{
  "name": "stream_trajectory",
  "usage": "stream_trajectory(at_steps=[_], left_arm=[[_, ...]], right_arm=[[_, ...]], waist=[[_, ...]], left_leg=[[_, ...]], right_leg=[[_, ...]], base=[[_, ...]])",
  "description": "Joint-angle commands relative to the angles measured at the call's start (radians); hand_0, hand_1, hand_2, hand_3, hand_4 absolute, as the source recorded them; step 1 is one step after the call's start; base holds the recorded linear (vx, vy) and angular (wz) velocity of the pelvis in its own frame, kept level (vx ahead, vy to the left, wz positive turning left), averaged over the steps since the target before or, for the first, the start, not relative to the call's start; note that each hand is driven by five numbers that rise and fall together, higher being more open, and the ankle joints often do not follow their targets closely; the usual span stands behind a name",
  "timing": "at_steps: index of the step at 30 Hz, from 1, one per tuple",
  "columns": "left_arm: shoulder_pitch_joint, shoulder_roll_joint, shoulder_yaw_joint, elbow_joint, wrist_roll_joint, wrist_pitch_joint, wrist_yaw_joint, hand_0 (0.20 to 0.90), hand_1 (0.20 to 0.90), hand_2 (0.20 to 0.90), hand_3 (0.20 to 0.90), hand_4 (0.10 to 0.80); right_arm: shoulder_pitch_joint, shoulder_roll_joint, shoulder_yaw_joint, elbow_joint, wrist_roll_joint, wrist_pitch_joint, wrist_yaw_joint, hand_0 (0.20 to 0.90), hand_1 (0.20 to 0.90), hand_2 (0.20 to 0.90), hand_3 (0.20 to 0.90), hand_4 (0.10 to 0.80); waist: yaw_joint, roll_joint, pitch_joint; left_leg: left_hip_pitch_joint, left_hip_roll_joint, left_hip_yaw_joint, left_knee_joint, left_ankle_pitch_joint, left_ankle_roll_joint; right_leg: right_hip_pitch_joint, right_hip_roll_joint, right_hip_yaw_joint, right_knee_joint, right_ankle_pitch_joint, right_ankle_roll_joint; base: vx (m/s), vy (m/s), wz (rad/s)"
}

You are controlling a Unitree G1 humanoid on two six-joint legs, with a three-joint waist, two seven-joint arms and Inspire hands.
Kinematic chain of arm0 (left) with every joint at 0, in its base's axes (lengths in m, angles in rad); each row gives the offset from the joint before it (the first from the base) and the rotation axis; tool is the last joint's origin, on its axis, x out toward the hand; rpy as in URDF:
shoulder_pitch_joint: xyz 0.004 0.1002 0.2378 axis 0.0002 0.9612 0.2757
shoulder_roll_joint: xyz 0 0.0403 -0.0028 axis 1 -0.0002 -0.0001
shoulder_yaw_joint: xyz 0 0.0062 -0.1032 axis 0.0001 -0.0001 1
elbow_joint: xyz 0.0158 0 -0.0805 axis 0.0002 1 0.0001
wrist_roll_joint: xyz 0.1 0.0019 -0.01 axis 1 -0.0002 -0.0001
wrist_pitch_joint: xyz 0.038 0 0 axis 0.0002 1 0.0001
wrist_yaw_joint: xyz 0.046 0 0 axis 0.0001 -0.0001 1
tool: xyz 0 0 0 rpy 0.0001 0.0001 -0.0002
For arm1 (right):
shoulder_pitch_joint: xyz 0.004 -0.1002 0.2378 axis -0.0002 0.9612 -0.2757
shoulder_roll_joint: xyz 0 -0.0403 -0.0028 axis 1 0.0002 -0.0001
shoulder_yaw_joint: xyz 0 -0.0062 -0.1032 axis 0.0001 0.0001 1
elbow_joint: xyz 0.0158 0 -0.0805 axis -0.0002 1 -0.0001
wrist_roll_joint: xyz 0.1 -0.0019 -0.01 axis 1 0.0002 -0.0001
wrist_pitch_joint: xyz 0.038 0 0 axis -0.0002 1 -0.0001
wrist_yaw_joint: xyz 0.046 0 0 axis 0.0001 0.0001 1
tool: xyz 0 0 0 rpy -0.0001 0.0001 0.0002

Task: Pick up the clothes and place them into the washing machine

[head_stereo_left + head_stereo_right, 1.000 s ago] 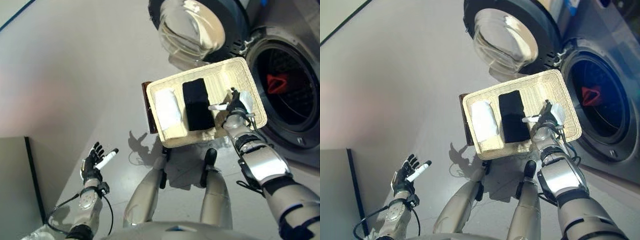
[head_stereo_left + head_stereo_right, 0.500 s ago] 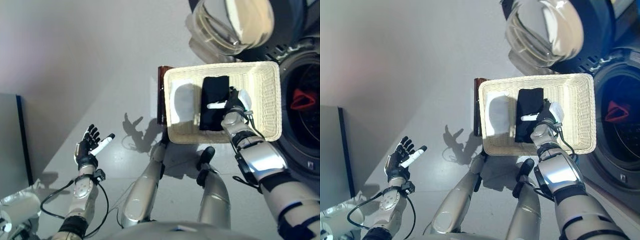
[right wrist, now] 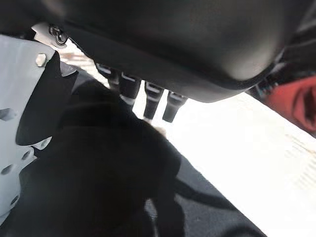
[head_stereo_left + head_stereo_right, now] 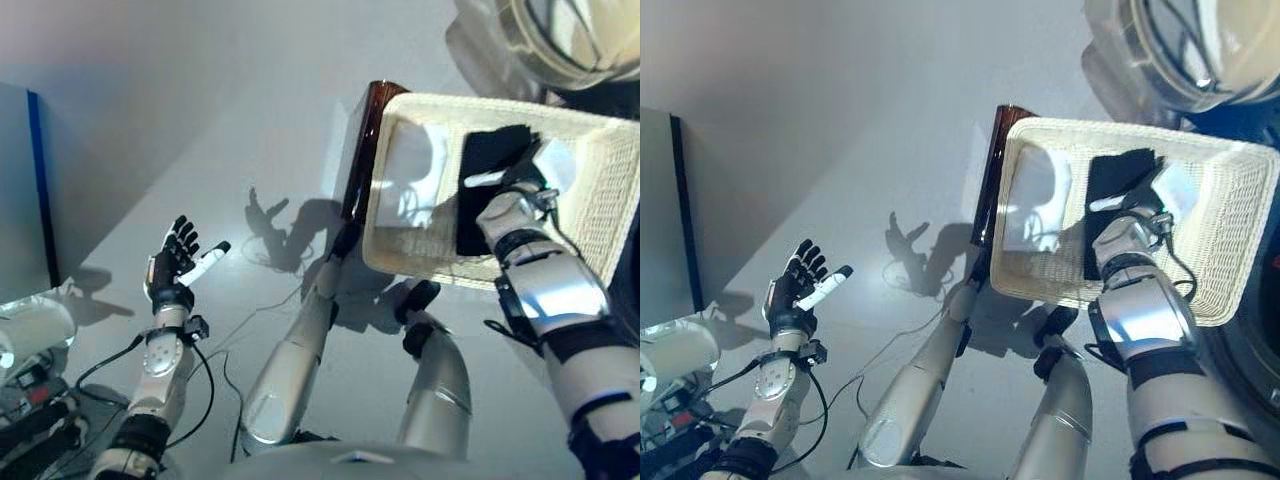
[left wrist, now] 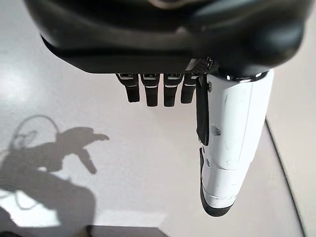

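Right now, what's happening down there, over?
Left hand open, idle. Right hand over folded black cloth in cream wicker basket, grip unclear. White cloth alongside.

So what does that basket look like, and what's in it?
The basket is a cream-white, woven, rectangular tray with low walls, and it looks like wicker. It sits tilted in front of the robot, resting against a dark brown stand on its left side. Inside lie a folded white cloth and a folded black cloth, side by side. The right robot hand reaches in over the black cloth. The basket's right part holds nothing.
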Motion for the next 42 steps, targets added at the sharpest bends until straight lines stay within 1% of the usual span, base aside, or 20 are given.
stream_trajectory(at_steps=[1,3,7,11,18,20,21,23,24,25,26,27,28,29,31,33,37,39,41,42], left_arm=[[0.0,0.052,0.045,-0.049,0.027,-0.053,0.053,0.9,0.9,0.9,0.9,0.8],[-0.004,0.043,0.045,-0.033,0.029,-0.05,0.06,0.9,0.9,0.9,0.9,0.8],[0.007,0.032,0.036,0.0,0.042,-0.04,0.072,0.9,0.9,0.9,0.9,0.8],[0.034,0.035,0.023,0.017,0.047,-0.031,0.063,0.9,0.9,0.9,0.9,0.8],[0.048,0.052,0.01,0.084,0.074,-0.026,0.058,0.9,0.9,0.9,0.9,0.8],[0.058,0.065,0.016,0.119,0.1,-0.023,0.062,0.9,0.9,0.9,0.9,0.8],[0.058,0.066,0.015,0.119,0.1,-0.023,0.062,0.9,0.9,0.9,0.9,0.8],[0.061,0.069,0.019,0.162,0.118,-0.013,0.056,0.9,0.9,0.9,0.9,0.8],[0.061,0.067,0.021,0.196,0.128,-0.009,0.053,0.9,0.9,0.9,0.9,0.8],[0.061,0.068,0.019,0.196,0.128,-0.01,0.053,0.9,0.9,0.9,0.9,0.8],[0.059,0.068,0.017,0.229,0.15,-0.001,0.05,0.9,0.9,0.9,0.9,0.8],[0.053,0.066,0.018,0.25,0.158,0.004,0.048,0.9,0.9,0.9,0.9,0.8],[0.052,0.059,0.018,0.266,0.154,0.009,0.046,0.9,0.9,0.9,0.9,0.8],[0.048,0.055,0.011,0.286,0.155,0.014,0.039,0.9,0.9,0.9,0.9,0.8],[0.043,0.039,0.007,0.316,0.147,0.023,0.033,0.9,0.9,0.9,0.9,0.8],[0.048,0.019,0.001,0.329,0.126,0.025,0.013,0.9,0.9,0.9,0.9,0.8],[0.056,-0.01,-0.002,0.369,0.112,0.025,0.0,0.9,0.9,0.9,0.9,0.8],[0.054,-0.036,-0.006,0.407,0.109,0.024,-0.011,0.9,0.9,0.9,0.9,0.8],[0.057,-0.04,-0.006,0.414,0.108,0.023,-0.016,0.9,0.9,0.9,0.9,0.8],[0.06,-0.048,-0.007,0.416,0.098,0.018,-0.025,0.9,0.9,0.9,0.9,0.8]], right_arm=[[0.02,0.02,0.01,-0.018,-0.031,0.011,0.049,0.2,0.2,0.2,0.2,0.3],[0.02,0.029,0.011,-0.026,-0.03,0.006,0.043,0.2,0.2,0.2,0.2,0.3],[0.037,0.059,0.013,-0.039,-0.038,0.003,0.038,0.2,0.2,0.2,0.2,0.3],[0.071,0.095,-0.008,-0.039,-0.031,0.003,0.027,0.2,0.2,0.2,0.2,0.3],[0.099,0.077,-0.046,-0.061,0.04,-0.045,0.009,0.2,0.2,0.2,0.2,0.3],[0.108,0.047,-0.098,-0.081,0.138,-0.094,0.008,0.2,0.2,0.2,0.2,0.3],[0.108,0.047,-0.098,-0.081,0.138,-0.095,0.008,0.2,0.2,0.2,0.2,0.3],[0.128,0.013,-0.169,-0.11,0.273,-0.153,0.026,0.2,0.2,0.2,0.2,0.3],[0.164,0.008,-0.257,-0.154,0.453,-0.229,0.051,0.2,0.2,0.2,0.2,0.3],[0.168,0.007,-0.259,-0.155,0.456,-0.23,0.052,0.2,0.2,0.2,0.2,0.3],[0.203,0.003,-0.309,-0.16,0.563,-0.267,0.075,0.2,0.2,0.2,0.2,0.3],[0.229,0.014,-0.354,-0.191,0.671,-0.312,0.096,0.2,0.2,0.2,0.2,0.3],[0.264,0.032,-0.388,-0.217,0.766,-0.342,0.135,0.2,0.2,0.2,0.2,0.3],[0.291,0.047,-0.421,-0.227,0.866,-0.377,0.167,0.2,0.2,0.2,0.2,0.3],[0.33,0.085,-0.486,-0.269,1.072,-0.443,0.243,0.2,0.2,0.2,0.2,0.3],[0.364,0.119,-0.522,-0.307,1.211,-0.477,0.305,0.2,0.2,0.2,0.2,0.3],[0.405,0.182,-0.543,-0.375,1.314,-0.52,0.358,0.2,0.2,0.2,0.2,0.3],[0.436,0.225,-0.582,-0.437,1.401,-0.559,0.415,0.2,0.2,0.2,0.2,0.3],[0.451,0.233,-0.594,-0.452,1.422,-0.572,0.425,0.2,0.2,0.2,0.2,0.3],[0.447,0.213,-0.613,-0.457,1.434,-0.591,0.419,0.2,0.2,0.2,0.2,0.3]], waist=[[0.04,0.06,0.092],[0.029,0.061,0.1],[0.008,0.056,0.098],[-0.016,0.058,0.086],[-0.039,0.047,0.065],[-0.047,0.037,0.043],[-0.047,0.037,0.044],[-0.055,0.031,0.027],[-0.062,0.03,0.016],[-0.059,0.029,0.016],[-0.066,0.027,0.009],[-0.076,0.028,0.006],[-0.079,0.026,-0.006],[-0.084,0.028,-0.007],[-0.096,0.033,-0.019],[-0.107,0.048,-0.035],[-0.12,0.059,-0.041],[-0.129,0.078,-0.045],[-0.132,0.083,-0.051],[-0.137,0.099,-0.067]], left_leg=[[-0.051,-0.068,0.089,0.162,-0.189,-0.017],[-0.08,-0.072,0.104,0.228,-0.211,-0.009],[-0.14,-0.081,0.145,0.429,-0.298,0.023],[-0.136,-0.074,0.157,0.533,-0.355,0.038],[-0.063,-0.053,0.165,0.492,-0.348,0.033],[-0.016,-0.041,0.173,0.46,-0.344,0.031],[-0.014,-0.04,0.173,0.459,-0.343,0.031],[0.021,-0.03,0.181,0.435,-0.342,0.031],[0.051,-0.025,0.186,0.419,-0.343,0.033],[0.054,-0.024,0.187,0.418,-0.343,0.033],[0.07,-0.022,0.19,0.411,-0.343,0.034],[0.073,-0.018,0.2,0.393,-0.305,0.037],[0.098,-0.017,0.198,0.397,-0.34,0.035],[0.104,-0.014,0.208,0.383,-0.306,0.038],[0.134,-0.013,0.214,0.371,-0.308,0.039],[0.167,-0.01,0.221,0.364,-0.309,0.041],[0.202,-0.005,0.224,0.376,-0.319,0.049],[0.219,-0.005,0.226,0.394,-0.329,0.056],[0.229,-0.004,0.226,0.393,-0.332,0.056],[0.24,-0.008,0.226,0.385,-0.333,0.056]], right_leg=[[0.039,-0.001,0.096,-0.152,0.115,0.042],[0.003,0.005,0.112,-0.088,0.1,0.036],[-0.073,0.011,0.143,0.08,0.047,0.023],[-0.08,0.007,0.159,0.172,0.002,0.018],[-0.01,0.02,0.153,0.122,0.008,0.013],[0.037,0.033,0.155,0.074,0.019,0.011],[0.039,0.033,0.156,0.072,0.02,0.011],[0.074,0.04,0.164,0.036,0.029,0.013],[0.101,0.045,0.169,0.015,0.032,0.014],[0.103,0.046,0.17,0.014,0.032,0.014],[0.118,0.051,0.174,0.006,0.032,0.015],[0.123,0.053,0.17,-0.018,0.066,0.008],[0.144,0.059,0.182,-0.017,0.037,0.014],[0.15,0.057,0.177,-0.033,0.068,0.006],[0.179,0.064,0.188,-0.048,0.065,0.005],[0.206,0.071,0.197,-0.057,0.062,0.002],[0.237,0.092,0.222,-0.053,0.052,-0.004],[0.254,0.102,0.229,-0.043,0.042,-0.01],[0.265,0.103,0.23,-0.046,0.037,-0.011],[0.267,0.104,0.235,-0.046,0.035,-0.01]], base=[[-0.059,0.076,-0.08],[-0.062,0.094,-0.07],[-0.039,0.108,-0.14],[0.006,0.012,-0.16],[0.012,-0.024,-0.04],[0.021,-0.012,-0.04],[0.017,-0.008,-0.18],[0.048,-0.007,-0.3],[0.053,-0.002,-0.22],[0.053,-0.008,-0.18],[-0.073,-0.007,-0.15],[0.059,-0.008,-0.2],[-0.05,0.016,-0.25],[0.064,0.008,-0.37],[0.008,0.018,-0.4],[0.072,0.005,-0.27],[0.064,-0.013,-0.25],[0.064,-0.035,-0.29],[0.049,-0.019,-0.11],[0.044,0.0,-0.09]])
